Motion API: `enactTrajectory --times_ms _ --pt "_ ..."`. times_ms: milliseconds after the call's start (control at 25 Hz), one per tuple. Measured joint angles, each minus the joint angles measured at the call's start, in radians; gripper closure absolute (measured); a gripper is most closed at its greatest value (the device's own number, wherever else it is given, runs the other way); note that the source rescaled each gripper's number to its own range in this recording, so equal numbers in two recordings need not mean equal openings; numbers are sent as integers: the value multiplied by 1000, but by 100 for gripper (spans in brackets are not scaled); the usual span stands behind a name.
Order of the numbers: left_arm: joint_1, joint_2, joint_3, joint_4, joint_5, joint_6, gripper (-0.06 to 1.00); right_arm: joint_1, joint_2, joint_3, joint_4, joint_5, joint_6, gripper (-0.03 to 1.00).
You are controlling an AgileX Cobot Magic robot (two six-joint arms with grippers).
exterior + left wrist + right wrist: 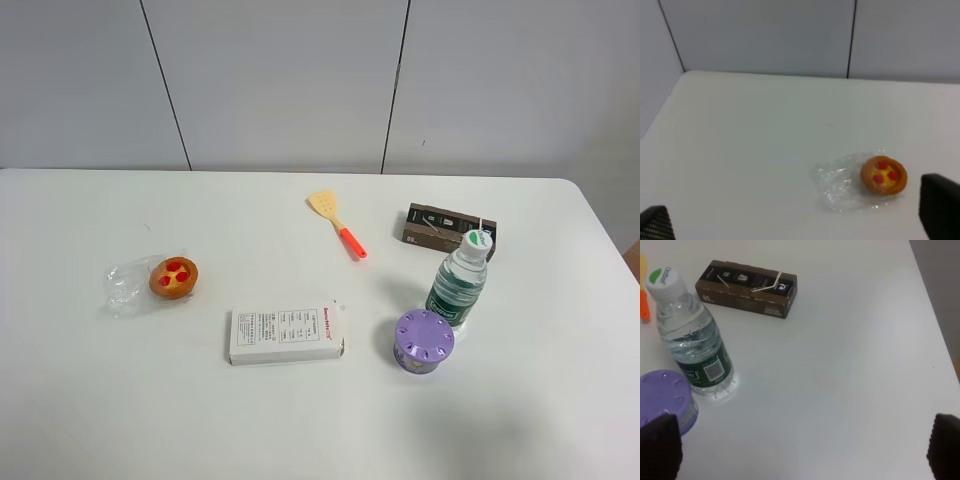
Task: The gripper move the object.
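Observation:
The object is a small squat purple cylinder [424, 340] with a ring of dots on its lid. It stands on the white table [560, 400] right next to a water bottle [460, 280]. In the right wrist view the cylinder [665, 397] is close by one black finger [660, 445] of my right gripper [802, 450], which is open and empty. My left gripper [797, 220] is open and empty over the left part of the table, short of the orange tart [884, 175]. Neither arm shows in the exterior view.
A brown carton [450, 228] lies behind the bottle. A yellow spatula [337, 222] with an orange handle lies at centre back. A white box [287, 334] lies left of the cylinder. The tart [174, 277] sits on clear plastic wrap [125, 285] at the left.

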State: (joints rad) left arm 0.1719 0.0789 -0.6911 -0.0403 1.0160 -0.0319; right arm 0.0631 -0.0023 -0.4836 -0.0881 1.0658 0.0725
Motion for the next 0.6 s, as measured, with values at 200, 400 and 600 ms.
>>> enactTrajectory --times_ms 200,400,600 --pt "0 -82 103 18 -15 -6 -4 0 0 0 0 0 0 -3" --pt "0 -82 131 31 20 7 -4 0 0 0 0 0 0 -3" --pt "0 -82 146 56 113 32 -4 0 0 0 0 0 0 -3"
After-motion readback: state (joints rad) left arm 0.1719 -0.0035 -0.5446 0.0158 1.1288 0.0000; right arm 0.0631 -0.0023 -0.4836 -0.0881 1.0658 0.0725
